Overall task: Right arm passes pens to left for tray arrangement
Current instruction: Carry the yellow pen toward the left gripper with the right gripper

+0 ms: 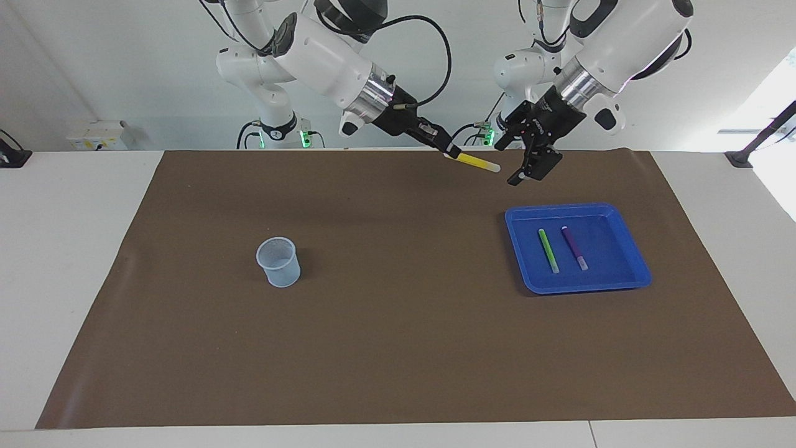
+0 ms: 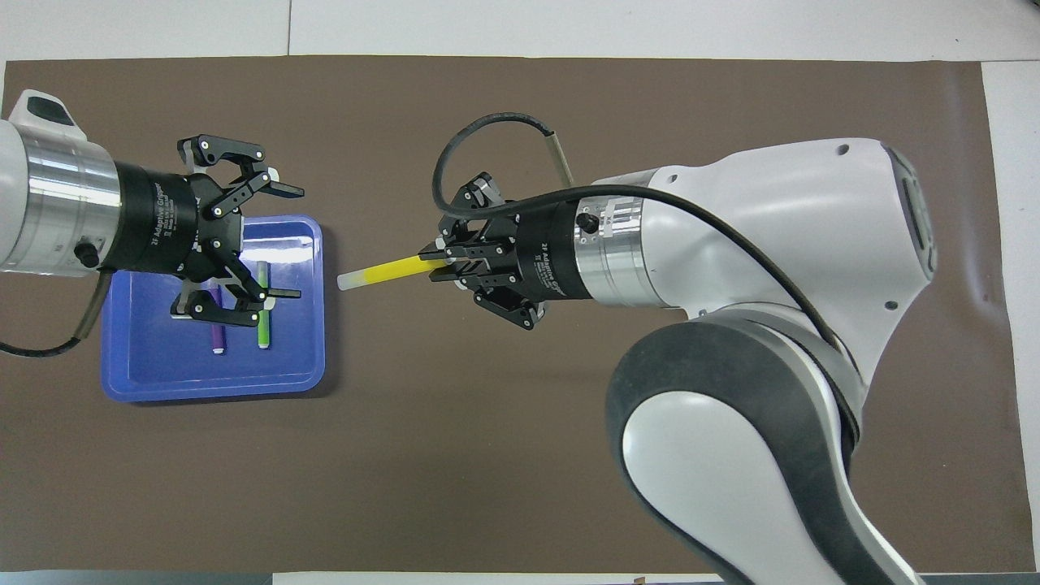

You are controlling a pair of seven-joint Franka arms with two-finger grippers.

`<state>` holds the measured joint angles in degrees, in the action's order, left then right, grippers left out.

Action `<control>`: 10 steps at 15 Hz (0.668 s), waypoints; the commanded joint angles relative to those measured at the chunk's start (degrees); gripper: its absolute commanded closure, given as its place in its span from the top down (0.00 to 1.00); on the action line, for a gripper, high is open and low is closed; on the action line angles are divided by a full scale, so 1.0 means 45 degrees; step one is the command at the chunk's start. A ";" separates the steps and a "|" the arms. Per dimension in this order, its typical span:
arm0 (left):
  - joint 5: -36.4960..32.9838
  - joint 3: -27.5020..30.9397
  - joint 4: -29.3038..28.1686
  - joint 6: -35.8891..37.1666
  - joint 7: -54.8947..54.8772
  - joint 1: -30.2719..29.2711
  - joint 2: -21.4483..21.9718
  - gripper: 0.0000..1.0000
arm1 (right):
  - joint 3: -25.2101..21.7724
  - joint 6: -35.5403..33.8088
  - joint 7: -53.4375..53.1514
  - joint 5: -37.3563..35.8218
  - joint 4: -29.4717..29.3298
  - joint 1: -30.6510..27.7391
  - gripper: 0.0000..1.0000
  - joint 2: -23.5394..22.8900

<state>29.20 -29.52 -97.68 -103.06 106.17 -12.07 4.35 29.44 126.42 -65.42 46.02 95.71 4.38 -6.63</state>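
My right gripper [image 1: 450,150] is shut on the yellow pen [image 1: 476,162] and holds it level in the air over the mat, whitish tip toward my left gripper; it also shows in the overhead view [image 2: 443,264] with the pen [image 2: 382,272]. My left gripper [image 1: 509,163] is open, raised by the edge of the blue tray [image 1: 584,287] nearer the mat's middle, its jaws facing the pen's tip with a small gap; overhead [image 2: 286,242] it covers part of the tray [image 2: 162,366]. The green pen [image 1: 548,250] and purple pen [image 1: 574,247] lie side by side in the tray.
A small translucent pale-blue cup [image 1: 278,261] stands upright on the brown mat [image 1: 398,348] toward the right arm's end; the right arm hides it in the overhead view. White table shows around the mat.
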 commanded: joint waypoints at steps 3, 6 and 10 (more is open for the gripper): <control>0.0034 0.0017 -0.0481 -0.0242 0.1796 0.0669 0.0595 1.00 | 0.0332 0.0149 -0.0208 0.0046 -0.0274 -0.0054 0.00 -0.0167; 0.0015 0.0017 -0.0713 -0.0203 0.2187 0.0689 0.0750 1.00 | 0.0332 0.0169 -0.0208 0.0027 -0.0273 -0.0054 0.00 -0.0167; 0.0015 0.0017 -0.1321 -0.0183 0.2169 0.0787 0.1123 0.90 | 0.0351 0.0345 -0.0208 -0.0071 -0.0235 -0.0035 0.00 -0.0167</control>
<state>29.19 -30.00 -100.84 -103.51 115.03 -9.07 6.62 30.29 126.96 -65.47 46.01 95.42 4.39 -6.65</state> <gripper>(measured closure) 0.022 0.824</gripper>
